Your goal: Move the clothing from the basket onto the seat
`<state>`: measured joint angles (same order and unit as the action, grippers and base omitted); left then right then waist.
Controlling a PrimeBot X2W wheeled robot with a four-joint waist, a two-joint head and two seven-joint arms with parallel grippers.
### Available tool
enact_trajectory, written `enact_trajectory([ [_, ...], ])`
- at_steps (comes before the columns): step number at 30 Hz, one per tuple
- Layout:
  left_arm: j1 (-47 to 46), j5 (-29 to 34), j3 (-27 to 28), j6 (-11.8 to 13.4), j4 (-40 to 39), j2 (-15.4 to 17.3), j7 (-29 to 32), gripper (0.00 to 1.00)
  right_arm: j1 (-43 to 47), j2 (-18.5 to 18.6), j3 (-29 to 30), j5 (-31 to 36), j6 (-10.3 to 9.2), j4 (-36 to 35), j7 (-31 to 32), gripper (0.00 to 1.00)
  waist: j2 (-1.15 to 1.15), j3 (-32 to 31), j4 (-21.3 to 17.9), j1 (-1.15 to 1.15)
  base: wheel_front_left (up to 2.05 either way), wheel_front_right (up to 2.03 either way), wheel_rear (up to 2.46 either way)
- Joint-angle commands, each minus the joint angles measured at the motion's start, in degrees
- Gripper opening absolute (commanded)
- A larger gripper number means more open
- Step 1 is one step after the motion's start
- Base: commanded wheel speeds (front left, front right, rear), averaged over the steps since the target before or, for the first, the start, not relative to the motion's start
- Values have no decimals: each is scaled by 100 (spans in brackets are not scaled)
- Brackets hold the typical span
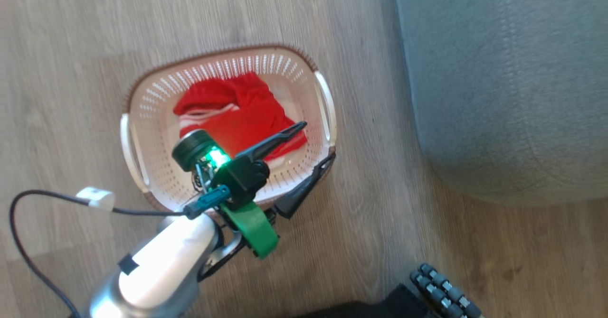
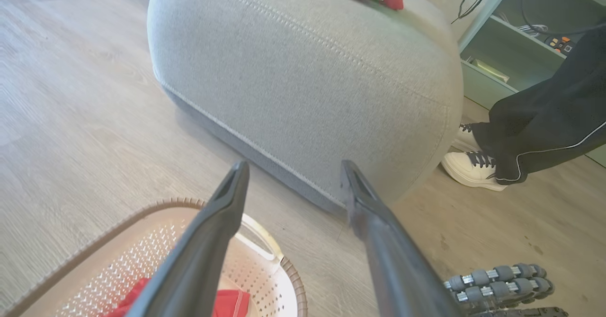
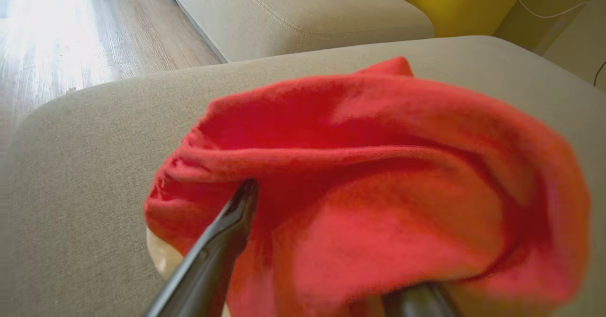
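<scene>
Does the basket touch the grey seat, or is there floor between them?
Apart. The head view shows a plain strip of wooden floor between the basket and the seat.

Open floor (image 1: 375,175) lies between the basket (image 1: 156,95) and the seat (image 1: 498,95); a person's legs (image 2: 544,132) stand beside the seat.

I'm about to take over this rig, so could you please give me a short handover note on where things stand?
Left gripper: open, empty, above the basket.
Right gripper: open over the seat; one red garment lies there, draped across one of its fingers.
Done: that garment is on the seat.
Left: red clothing in the basket needs moving across.
</scene>
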<state>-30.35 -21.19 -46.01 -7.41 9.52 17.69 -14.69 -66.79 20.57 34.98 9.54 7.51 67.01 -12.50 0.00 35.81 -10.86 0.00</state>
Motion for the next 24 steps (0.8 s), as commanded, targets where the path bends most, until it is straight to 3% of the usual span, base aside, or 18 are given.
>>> enact_trajectory([
  [1,98,-25,185,-8,-138,-5,-31,100,156,222,-80,34,-2,-130,-87,100,0,-290,29,0,0,0,0],
  [13,558,-96,603,-8,79,-545,-31,100,895,150,-1149,-387,-2,-242,-243,100,0,-1622,177,0,0,0,0],
  [24,1125,-46,1380,-8,44,-738,-31,100,2152,-300,-2691,-2173,-2,-2099,-249,100,0,-2589,353,0,0,0,0],
])
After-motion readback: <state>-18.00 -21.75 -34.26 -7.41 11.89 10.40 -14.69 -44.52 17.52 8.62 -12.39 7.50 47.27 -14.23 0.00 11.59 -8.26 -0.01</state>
